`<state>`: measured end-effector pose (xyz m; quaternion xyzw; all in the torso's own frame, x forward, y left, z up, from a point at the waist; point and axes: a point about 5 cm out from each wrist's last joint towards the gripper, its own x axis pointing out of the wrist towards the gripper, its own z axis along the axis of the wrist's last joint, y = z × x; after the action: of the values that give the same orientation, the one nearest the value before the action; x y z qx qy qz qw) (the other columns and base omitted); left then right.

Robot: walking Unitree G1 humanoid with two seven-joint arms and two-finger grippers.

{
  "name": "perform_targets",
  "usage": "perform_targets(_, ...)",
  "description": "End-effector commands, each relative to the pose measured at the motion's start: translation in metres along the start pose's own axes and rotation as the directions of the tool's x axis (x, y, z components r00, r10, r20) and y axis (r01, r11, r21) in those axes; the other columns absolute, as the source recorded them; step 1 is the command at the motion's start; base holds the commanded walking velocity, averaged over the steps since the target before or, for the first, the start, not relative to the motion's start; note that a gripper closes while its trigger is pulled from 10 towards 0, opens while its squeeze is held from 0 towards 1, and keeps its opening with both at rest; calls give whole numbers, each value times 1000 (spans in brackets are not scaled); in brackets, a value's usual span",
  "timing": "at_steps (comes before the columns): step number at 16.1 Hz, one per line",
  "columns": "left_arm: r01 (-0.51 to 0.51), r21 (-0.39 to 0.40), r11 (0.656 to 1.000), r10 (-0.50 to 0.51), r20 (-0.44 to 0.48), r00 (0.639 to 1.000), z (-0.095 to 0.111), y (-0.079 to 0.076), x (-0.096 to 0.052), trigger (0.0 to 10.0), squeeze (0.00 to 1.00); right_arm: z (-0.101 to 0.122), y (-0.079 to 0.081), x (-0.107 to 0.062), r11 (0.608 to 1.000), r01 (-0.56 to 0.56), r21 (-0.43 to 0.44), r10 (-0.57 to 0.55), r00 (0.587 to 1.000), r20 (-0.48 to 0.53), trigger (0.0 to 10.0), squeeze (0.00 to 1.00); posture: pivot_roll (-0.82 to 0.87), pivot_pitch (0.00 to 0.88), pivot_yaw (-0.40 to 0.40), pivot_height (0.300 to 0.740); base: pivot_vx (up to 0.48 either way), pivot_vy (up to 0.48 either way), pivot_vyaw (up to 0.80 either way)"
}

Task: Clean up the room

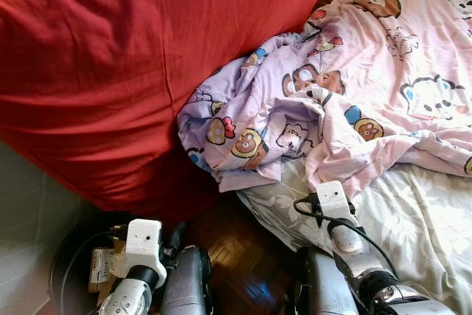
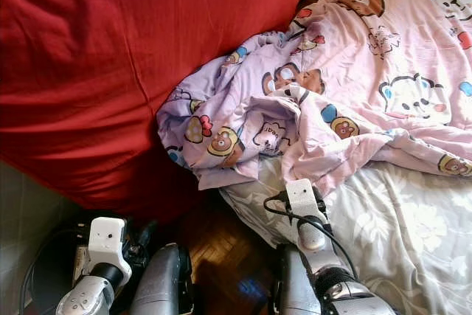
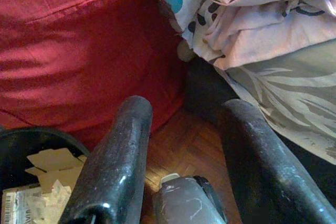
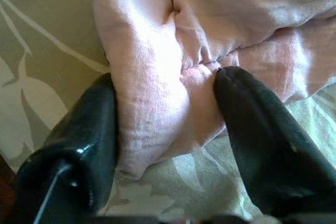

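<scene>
red cushion (image 1: 125, 64) leaning | parquet floor (image 1: 243, 256) | leaf-print sheet (image 1: 428, 219)

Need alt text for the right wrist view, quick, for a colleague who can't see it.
The right hand has its two black fingers open around a bunched fold of the pink quilt, one finger on each side. Beneath lies the pale leaf-patterned bedsheet.

A pink quilt (image 1: 383, 71) printed with cartoon bears and other animals lies rumpled across the bed, over a pale leaf-patterned sheet (image 1: 420, 219). Its lilac end is bunched in a heap at the bed's corner, pressed against a big red cushion (image 1: 125, 64). One pink fold hangs over the sheet at the bed's edge.
</scene>
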<state>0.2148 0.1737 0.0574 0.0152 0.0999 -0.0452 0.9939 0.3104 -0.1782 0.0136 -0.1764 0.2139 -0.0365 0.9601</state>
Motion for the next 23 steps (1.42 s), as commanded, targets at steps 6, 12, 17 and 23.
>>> perform_targets(6, -14, -7, 1000, 14, -22, 1000, -4, 3, -2, 10000, 0, -20, 4, -6, 1000, -11, -1, 10, 997, -74, 0, 0, 140, 273, 73, 607, 0, 0, 0)
perform_targets(12, -10, -8, 1000, 10, -13, 1000, -3, 2, 9, 10000, 0, -19, 5, -6, 998, -3, 62, 8, 997, -78, 0, 0, 126, 235, 68, 607, 0, 0, 0)
perform_targets(17, -9, -10, 1000, 9, 4, 1000, -1, 1, 25, 10000, 0, -27, 2, -9, 976, 34, 214, -13, 995, -101, 0, 0, 98, 173, 59, 607, 0, 0, 0)
perform_targets(23, -12, -19, 1000, 13, 23, 1000, -2, 0, 45, 10000, 0, -11, -3, -10, 935, -26, 353, -2, 997, 80, 0, 0, 49, 97, 38, 607, 0, 0, 0)
